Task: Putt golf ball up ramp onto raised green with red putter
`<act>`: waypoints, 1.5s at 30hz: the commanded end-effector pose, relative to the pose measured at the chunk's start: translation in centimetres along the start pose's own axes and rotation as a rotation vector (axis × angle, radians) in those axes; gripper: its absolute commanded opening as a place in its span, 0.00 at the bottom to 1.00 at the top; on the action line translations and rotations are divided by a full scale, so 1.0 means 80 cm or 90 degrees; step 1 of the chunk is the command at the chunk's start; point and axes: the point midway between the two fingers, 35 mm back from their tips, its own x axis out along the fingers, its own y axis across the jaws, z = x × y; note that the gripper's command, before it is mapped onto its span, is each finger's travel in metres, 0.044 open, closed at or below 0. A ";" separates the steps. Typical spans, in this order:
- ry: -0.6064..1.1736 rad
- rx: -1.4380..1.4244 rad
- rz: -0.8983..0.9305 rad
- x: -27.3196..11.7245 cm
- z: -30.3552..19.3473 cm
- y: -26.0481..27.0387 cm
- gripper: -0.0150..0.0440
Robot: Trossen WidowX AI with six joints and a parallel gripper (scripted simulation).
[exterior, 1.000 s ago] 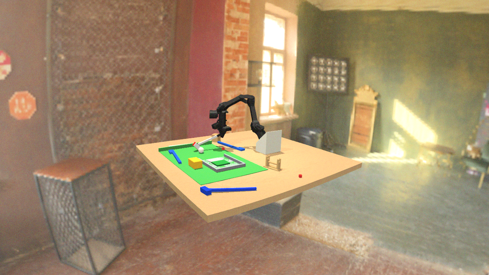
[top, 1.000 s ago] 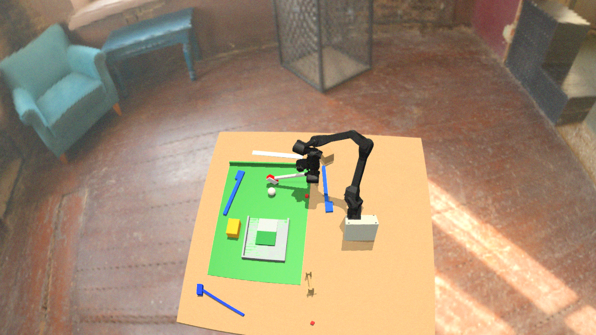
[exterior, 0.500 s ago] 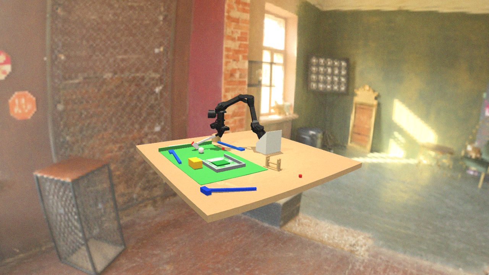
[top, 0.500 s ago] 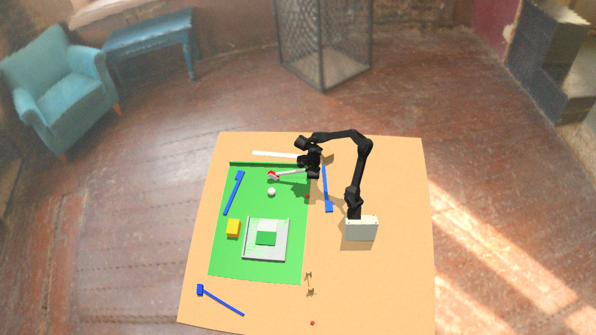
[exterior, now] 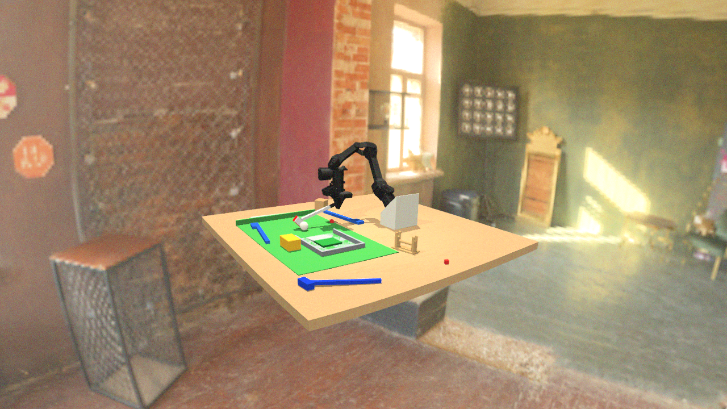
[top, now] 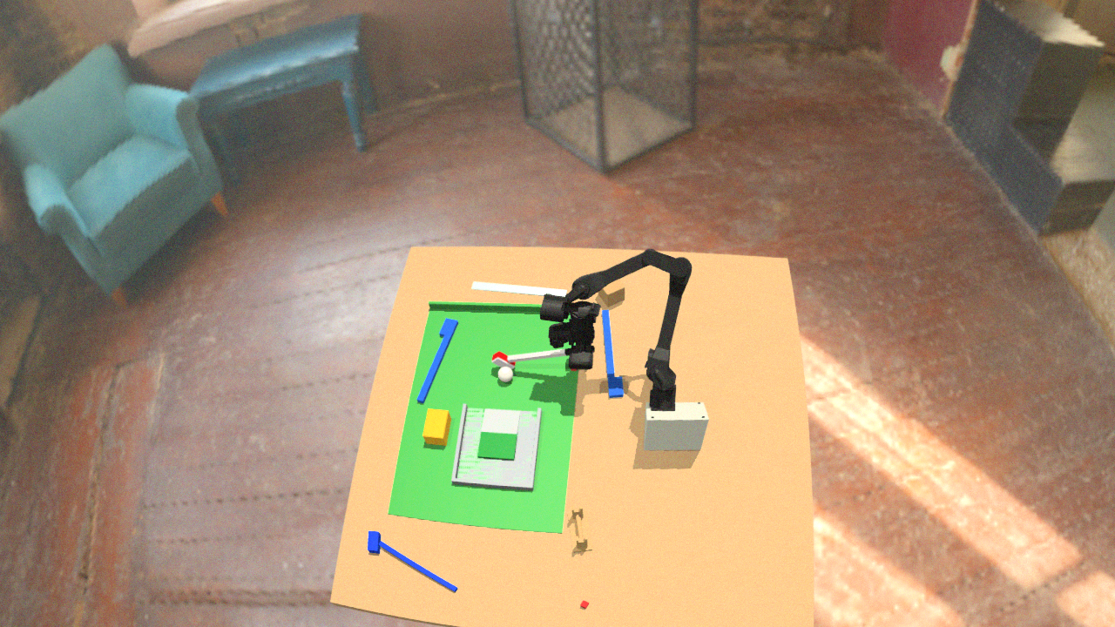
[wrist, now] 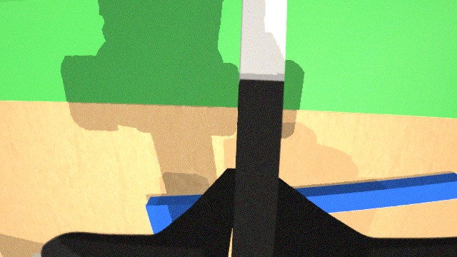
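- The claw [top: 579, 361] [exterior: 336, 205] [wrist: 246, 176] is closed on the putter [top: 537, 355] [exterior: 314, 213] [wrist: 263, 50], its fingers pressing the black handle [wrist: 258, 125] from both sides.
- The white shaft slants down to the red and white putter head [top: 501, 359] [exterior: 296, 219], low over the green mat [top: 483, 507] [exterior: 305, 262] [wrist: 357, 53] on the table [top: 740, 507] [exterior: 457, 243] [wrist: 36, 160].
- The golf ball [top: 505, 374] [exterior: 304, 225] lies on the mat right beside the head, on the ramp side; whether they touch, I can't quite tell from these angles.
- The dark handle is the right place to hold: straight-sided and well away from the striking end.
- The putter looks stiff and fairly light, but its head sits far from the grip, so a knock there could twist the handle between the fingers. A firm, steady pinch should suit it; nothing about it looks fragile.
- The ball seems hard and smooth and will likely roll at a slight nudge, so it wants pushing with the face, never grasping.
- Ahead are the pale ramp [top: 499, 421] and raised green [top: 497, 446] [exterior: 330, 243]. The stroke probably needs a square face and moderate pace: too soft and the ball may roll back, too hard and it may overrun.
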 end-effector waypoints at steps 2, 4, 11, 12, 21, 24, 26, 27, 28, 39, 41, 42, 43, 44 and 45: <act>0.000 0.003 -0.012 0.001 -0.007 0.029 0.25; 0.000 0.003 -0.012 0.000 -0.007 0.029 0.25; 0.000 0.003 -0.009 -0.031 -0.005 0.031 0.25; 0.000 0.003 -0.008 -0.038 -0.005 0.031 0.25; -0.002 0.001 -0.011 -0.064 -0.006 0.030 0.25; -0.002 0.001 -0.011 -0.064 -0.006 0.030 0.25; -0.002 0.001 -0.011 -0.064 -0.006 0.030 0.25; -0.002 0.001 -0.011 -0.064 -0.006 0.030 0.25; -0.002 0.001 -0.011 -0.064 -0.006 0.030 0.25; -0.002 0.001 -0.011 -0.064 -0.006 0.030 0.25; -0.002 0.001 -0.011 -0.064 -0.006 0.030 0.25; -0.002 0.001 -0.011 -0.064 -0.006 0.030 0.25; -0.002 0.001 -0.011 -0.064 -0.006 0.030 0.25; -0.002 0.001 -0.011 -0.064 -0.006 0.030 0.25; -0.002 0.001 -0.011 -0.064 -0.006 0.030 0.25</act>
